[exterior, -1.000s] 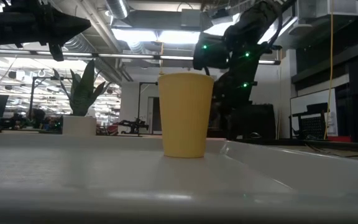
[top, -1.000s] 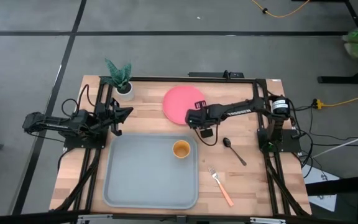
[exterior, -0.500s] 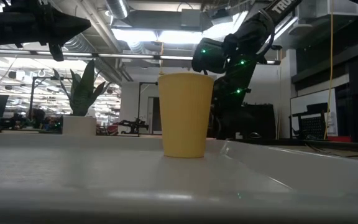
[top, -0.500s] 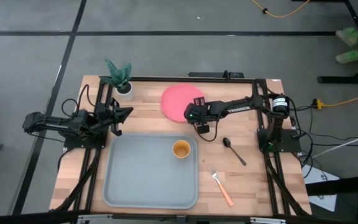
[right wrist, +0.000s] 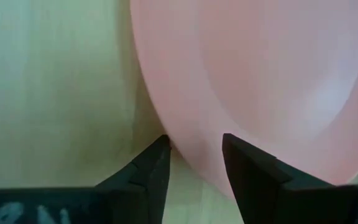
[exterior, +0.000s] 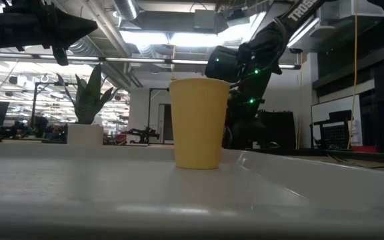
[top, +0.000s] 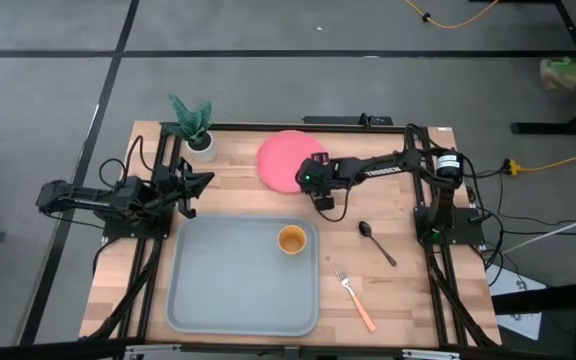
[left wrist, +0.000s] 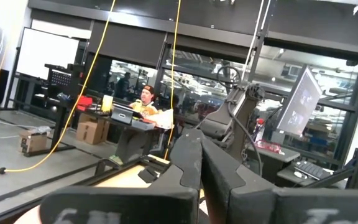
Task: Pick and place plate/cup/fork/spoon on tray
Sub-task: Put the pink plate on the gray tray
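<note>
The pink-red plate [top: 283, 158] lies flat on the table at the far middle. My right gripper [top: 314, 183] is at the plate's near right rim, fingers pointing down, with the rim [right wrist: 185, 149] between them. The yellow-orange cup [top: 291, 240] stands upright in the grey tray [top: 183, 300], at its far right corner; it also shows in the low view [exterior: 199, 123]. The dark spoon [top: 376, 242] and the orange-handled fork [top: 353, 298] lie on the table right of the tray. My left gripper [top: 206, 181] is shut and empty, level above the table's left side. My right gripper has the plate's near right rim [right wrist: 194, 163] between its two fingers. One finger [right wrist: 151, 171] stands outside the rim over the table, the other [right wrist: 247, 168] over the plate's inside. The fingers come from above. The plate lies on the table.
A white pot with a green plant [top: 196, 128] stands at the far left corner. Bare wood lies between the plate and the tray and to the tray's right around the cutlery. Arm bases and cables stand at both table sides.
My right gripper has gone toward the table's far left. The plate has slid along the table the same way, a short distance, staying flat.
</note>
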